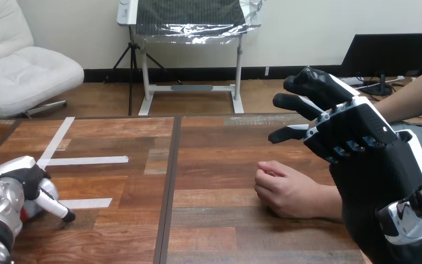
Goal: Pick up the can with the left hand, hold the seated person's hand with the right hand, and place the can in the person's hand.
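Observation:
My left hand [25, 184] sits low at the table's near left corner, on top of the can [28, 212]. Just a red and white sliver of the can peeks out beneath the hand, so the grip is hidden. The person's hand [286, 190] rests on the table at centre right as a loose fist, knuckles pointing left. My right hand [357, 135] hangs in the air above and to the right of that fist, open, fingers stretched toward the left. It is apart from the person's hand and holds nothing.
Strips of white tape [82, 160] are stuck to the wooden table [209, 137] on its left half. A dark seam [170, 181] runs front to back between the two table boards. The person's forearm [417, 96] enters from the right edge.

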`<act>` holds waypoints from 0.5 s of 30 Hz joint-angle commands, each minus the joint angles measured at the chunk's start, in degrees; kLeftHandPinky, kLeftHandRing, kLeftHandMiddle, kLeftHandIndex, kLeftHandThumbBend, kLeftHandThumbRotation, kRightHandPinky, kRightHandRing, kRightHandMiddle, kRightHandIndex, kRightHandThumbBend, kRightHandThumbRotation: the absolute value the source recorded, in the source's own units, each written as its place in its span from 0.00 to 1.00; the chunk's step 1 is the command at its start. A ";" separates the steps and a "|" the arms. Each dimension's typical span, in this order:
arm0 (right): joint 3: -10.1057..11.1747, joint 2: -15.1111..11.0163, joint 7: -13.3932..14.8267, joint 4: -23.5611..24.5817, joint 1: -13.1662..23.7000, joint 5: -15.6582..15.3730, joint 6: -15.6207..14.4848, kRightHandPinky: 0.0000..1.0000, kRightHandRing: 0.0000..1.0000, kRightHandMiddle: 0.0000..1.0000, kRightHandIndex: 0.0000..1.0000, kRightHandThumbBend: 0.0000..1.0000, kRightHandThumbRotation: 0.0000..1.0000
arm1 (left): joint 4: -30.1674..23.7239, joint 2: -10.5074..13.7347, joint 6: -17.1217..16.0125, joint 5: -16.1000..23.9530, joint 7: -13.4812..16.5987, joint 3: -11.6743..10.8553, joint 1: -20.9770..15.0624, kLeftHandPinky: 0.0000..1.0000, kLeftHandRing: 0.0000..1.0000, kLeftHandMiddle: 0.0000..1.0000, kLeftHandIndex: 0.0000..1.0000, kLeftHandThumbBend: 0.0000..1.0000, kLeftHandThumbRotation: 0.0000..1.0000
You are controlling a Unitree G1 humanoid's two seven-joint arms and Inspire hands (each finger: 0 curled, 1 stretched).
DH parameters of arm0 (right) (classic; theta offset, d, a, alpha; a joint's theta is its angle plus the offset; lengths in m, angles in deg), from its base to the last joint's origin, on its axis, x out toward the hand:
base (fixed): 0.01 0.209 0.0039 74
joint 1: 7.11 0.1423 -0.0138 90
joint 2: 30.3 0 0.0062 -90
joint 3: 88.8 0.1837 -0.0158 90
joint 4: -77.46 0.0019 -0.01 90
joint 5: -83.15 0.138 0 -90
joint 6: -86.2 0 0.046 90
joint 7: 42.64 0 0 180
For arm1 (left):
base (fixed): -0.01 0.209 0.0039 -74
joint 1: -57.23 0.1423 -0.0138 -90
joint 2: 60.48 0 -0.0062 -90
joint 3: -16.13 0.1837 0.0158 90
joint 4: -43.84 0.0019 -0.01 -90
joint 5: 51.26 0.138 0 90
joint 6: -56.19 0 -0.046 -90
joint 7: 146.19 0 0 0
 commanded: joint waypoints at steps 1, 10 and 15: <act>0.12 0.37 0.07 1.10 2.94 0.33 1.07 0.62 0.82 0.85 0.82 1.00 0.93 | 0.33 -0.57 0.35 -0.14 -0.33 0.05 -2.07 0.59 0.77 0.85 0.87 0.77 0.14; 0.25 0.43 0.29 1.27 2.81 0.10 1.17 0.62 0.81 0.84 0.82 1.00 0.93 | 0.53 -0.65 0.81 -0.16 0.18 0.37 -2.19 0.58 0.72 0.81 0.83 0.75 0.06; 0.28 0.35 0.18 1.28 2.81 0.44 1.06 0.62 0.81 0.84 0.82 1.00 0.93 | 0.84 -0.79 1.25 0.19 0.26 0.66 -2.40 0.57 0.72 0.80 0.81 0.75 0.04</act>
